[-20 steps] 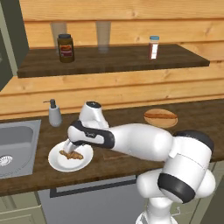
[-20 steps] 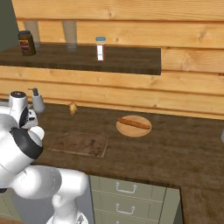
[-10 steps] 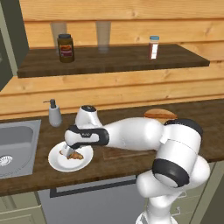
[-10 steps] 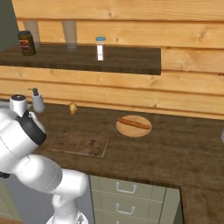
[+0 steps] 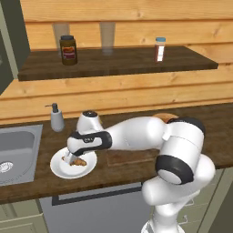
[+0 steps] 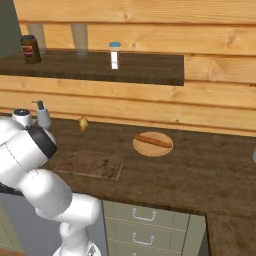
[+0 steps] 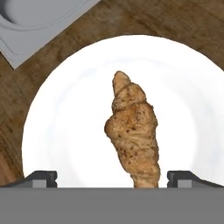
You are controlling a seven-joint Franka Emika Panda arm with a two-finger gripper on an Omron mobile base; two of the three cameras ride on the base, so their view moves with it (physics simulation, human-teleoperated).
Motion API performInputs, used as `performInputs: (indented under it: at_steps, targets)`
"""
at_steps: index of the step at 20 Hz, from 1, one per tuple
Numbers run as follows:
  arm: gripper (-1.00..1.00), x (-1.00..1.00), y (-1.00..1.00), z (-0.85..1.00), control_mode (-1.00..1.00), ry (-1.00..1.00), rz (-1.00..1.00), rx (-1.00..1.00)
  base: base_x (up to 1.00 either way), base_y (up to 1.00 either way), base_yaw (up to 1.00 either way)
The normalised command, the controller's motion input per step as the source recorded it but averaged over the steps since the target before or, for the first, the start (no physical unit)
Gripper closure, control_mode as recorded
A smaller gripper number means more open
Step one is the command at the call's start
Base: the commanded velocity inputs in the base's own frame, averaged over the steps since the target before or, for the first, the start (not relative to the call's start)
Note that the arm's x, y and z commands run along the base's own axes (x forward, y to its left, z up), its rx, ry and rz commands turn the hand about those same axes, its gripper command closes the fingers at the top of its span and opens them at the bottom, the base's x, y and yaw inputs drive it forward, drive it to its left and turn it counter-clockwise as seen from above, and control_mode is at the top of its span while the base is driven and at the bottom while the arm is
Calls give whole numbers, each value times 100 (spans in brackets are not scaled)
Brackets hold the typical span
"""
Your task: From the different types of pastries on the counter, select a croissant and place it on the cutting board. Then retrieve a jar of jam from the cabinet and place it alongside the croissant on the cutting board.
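1. Wood-panelled kitchen, dark worktop.
2. Pincer spread wide, released, straddling the croissant without touching it.
3. Croissant lies on a white plate beside the sink.
4. Cutting board lies bare; jam jar stands on the shelf.

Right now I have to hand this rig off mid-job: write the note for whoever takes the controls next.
Gripper: jaws open, holding nothing, lowered over the white plate with one fingertip on each side of the croissant.
Croissant: lying on the plate, on the counter beside the sink; not yet gripped.
Cutting board: on the counter, nothing on it.
Jam jar: upright on the wooden shelf above the counter, near its left end.
Done: the approach to the croissant.
Left: close on the croissant, carry it to the cutting board, then fetch the jam jar and set it beside the croissant.
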Motion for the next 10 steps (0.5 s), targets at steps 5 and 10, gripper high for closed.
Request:
performInputs:
  at_steps: [5, 10]
  targets:
    - [-100, 3, 7, -11, -100, 0, 1, -3, 0, 0, 0]
    - [-100, 6, 15, -14, -100, 0, 0, -4, 0, 0, 0]
